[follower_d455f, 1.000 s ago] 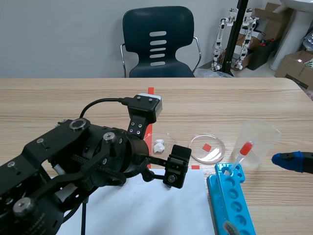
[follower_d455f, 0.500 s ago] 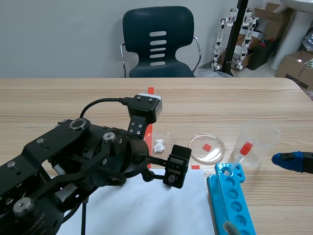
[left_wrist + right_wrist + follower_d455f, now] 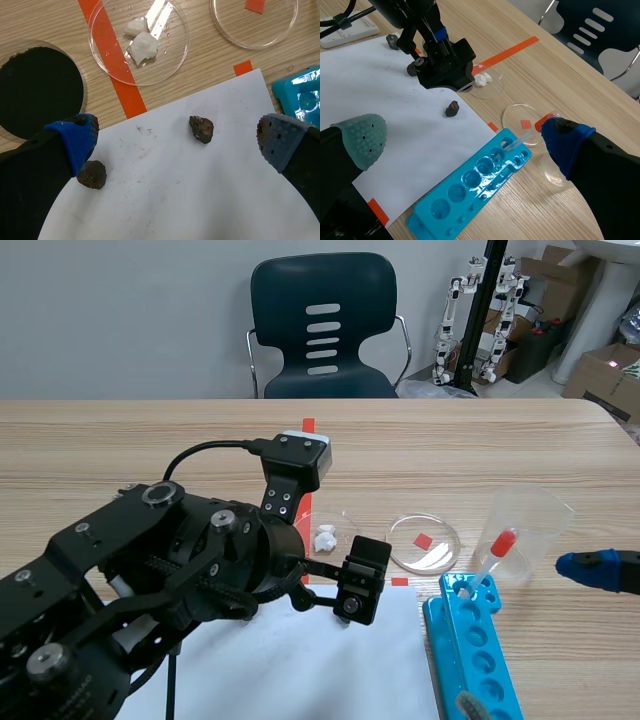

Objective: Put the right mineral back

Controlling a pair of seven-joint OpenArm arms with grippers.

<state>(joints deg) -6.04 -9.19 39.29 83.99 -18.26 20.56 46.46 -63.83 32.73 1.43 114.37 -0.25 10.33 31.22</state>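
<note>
Brown mineral (image 3: pixel 201 128) is framed by wide-open, empty left gripper (image 3: pixel 175 137)
Right gripper (image 3: pixel 464 137), seen lower right in scene view, is equally spread, empty.

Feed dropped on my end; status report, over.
Left gripper, right gripper open, empty. Small dark brown mineral lump on white paper sheet between left fingers, ungripped. Second similar lump beside one finger; nothing blocking.

There are three dark mineral pieces (image 3: pixel 201 129), three round clear dishes (image 3: pixel 138 42), two white lumps (image 3: pixel 143 47), one white paper sheet (image 3: pixel 175 190), one blue well tray (image 3: pixel 470 650), one clear cup (image 3: pixel 525 520), one dropper (image 3: pixel 492 560) and one chair (image 3: pixel 322 325).
</note>
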